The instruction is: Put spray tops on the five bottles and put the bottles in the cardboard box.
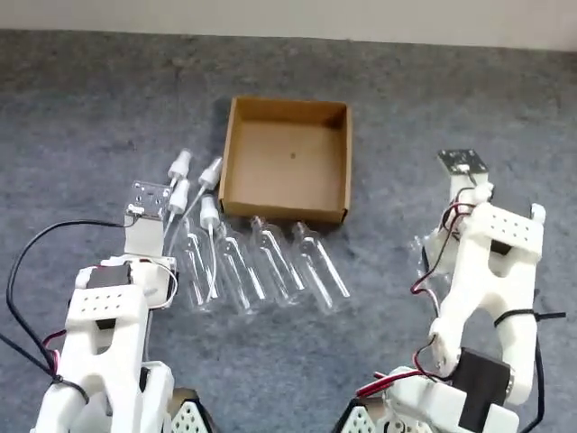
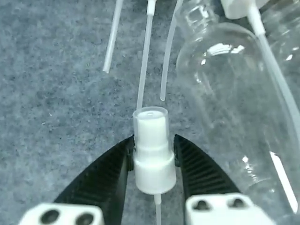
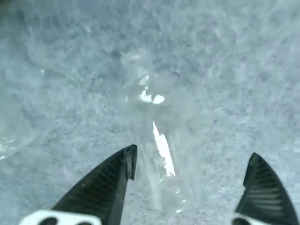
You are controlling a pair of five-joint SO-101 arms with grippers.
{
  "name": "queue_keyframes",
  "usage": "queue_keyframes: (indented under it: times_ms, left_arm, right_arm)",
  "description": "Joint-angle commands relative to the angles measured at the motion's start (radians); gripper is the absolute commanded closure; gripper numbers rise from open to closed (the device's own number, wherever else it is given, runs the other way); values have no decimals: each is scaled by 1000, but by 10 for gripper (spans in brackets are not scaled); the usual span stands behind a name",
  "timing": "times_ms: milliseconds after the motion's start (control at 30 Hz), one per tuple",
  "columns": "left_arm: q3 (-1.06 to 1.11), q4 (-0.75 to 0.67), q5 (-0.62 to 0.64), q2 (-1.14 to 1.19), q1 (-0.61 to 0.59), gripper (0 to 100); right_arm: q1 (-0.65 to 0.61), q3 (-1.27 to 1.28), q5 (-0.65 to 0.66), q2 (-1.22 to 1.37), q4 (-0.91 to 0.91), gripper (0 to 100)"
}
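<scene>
Looking down on the grey desk (image 1: 469,99), we see the open cardboard box (image 1: 284,213) with four clear bottles (image 1: 270,257) lying in a row before it. Our right tool (image 3: 194,153) gapes wide astride a fifth bottle (image 3: 150,122), apparently not touching it. Our left tool (image 2: 153,139) pinches one spray top (image 2: 151,159); four loose tops (image 1: 209,210) lie beside the box.

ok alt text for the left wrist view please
The left pincer is shut on a white spray top over the grey carpeted table. A clear bottle lies beside it, and thin white tubes lie farther off.
</scene>
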Motion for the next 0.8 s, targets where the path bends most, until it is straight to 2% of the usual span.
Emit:
queue_keyframes:
  times_ms: [0,300,433,600,767]
  left_arm:
    - [-2,-14,-8,-30,22,995]
    - [-1,-25,-8,-28,22,995]
    - [8,-43,-8,-25,22,995]
    - [10,-43,-8,-25,22,995]
    - [10,-43,-8,-25,22,995]
  right_arm:
    - [-36,-91,44,33,-16,683]
    - [-61,-110,150,280,-18,687]
    - [-41,-116,150,321,-19,793]
    - [87,-116,155,321,-71,905]
    - [239,-117,155,321,-154,919]
